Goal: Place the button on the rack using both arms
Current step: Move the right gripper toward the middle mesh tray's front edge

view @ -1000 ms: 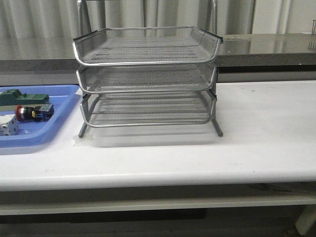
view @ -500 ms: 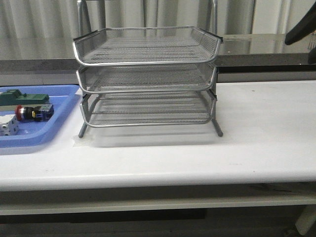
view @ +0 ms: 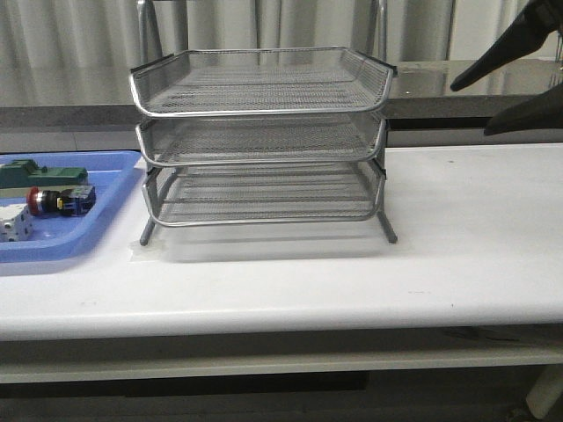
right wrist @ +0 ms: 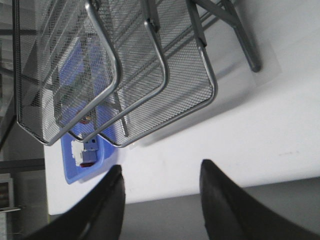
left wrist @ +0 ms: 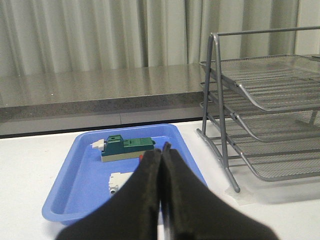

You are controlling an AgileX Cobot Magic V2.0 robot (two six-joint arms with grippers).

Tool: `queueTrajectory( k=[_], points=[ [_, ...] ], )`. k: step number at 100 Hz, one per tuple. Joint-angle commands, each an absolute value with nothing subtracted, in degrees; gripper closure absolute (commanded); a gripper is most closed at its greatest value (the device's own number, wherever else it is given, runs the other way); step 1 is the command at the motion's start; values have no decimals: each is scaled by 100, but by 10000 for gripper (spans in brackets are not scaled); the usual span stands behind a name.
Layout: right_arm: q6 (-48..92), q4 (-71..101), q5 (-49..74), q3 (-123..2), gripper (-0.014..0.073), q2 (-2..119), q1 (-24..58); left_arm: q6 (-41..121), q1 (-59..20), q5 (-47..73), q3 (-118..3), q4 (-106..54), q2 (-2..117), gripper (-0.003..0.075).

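The button (view: 60, 200), red-capped with a blue rear block, lies in the blue tray (view: 97, 230) left of the rack (view: 264, 132). My left gripper (left wrist: 163, 146) is shut with nothing in it. It points toward the blue tray (left wrist: 75, 185) from a distance, and in its wrist view its fingers (left wrist: 145, 195) hide all of the button but a red sliver (left wrist: 142, 156). My right gripper (view: 470, 110) is open and empty, in the air right of the rack's upper tiers. In the right wrist view the gripper (right wrist: 161, 167) faces the rack (right wrist: 150, 75), with the button (right wrist: 88, 156) far beyond.
A green block (left wrist: 127, 147) and a white part (left wrist: 120, 181) share the blue tray with the button. The rack (left wrist: 270, 125) stands just right of the tray. A grey ledge (view: 475, 88) runs behind the white table (view: 457, 255).
My right gripper has come into the front view from the upper right and moved left toward the rack, jaws open. The button and rack have not moved.
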State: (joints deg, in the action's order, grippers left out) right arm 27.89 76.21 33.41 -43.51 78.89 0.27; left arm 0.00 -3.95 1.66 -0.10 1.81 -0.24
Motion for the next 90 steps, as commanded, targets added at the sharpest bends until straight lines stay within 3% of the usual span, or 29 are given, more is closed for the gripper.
queueTrajectory(
  k=[1, 48, 90],
  points=[
    [3574, 8743, 3583, -4535, 223, 8080, 9, -66, -399, -295, 306, 185, -216, 741],
    [5162, 11101, 4053, -4535, 223, 9586, 638, -66, -399, -295, 306, 185, -216, 741],
    [5186, 11095, 4310, -5221, 223, 10105, 789, -66, -399, -295, 306, 185, -216, 741]
  ],
)
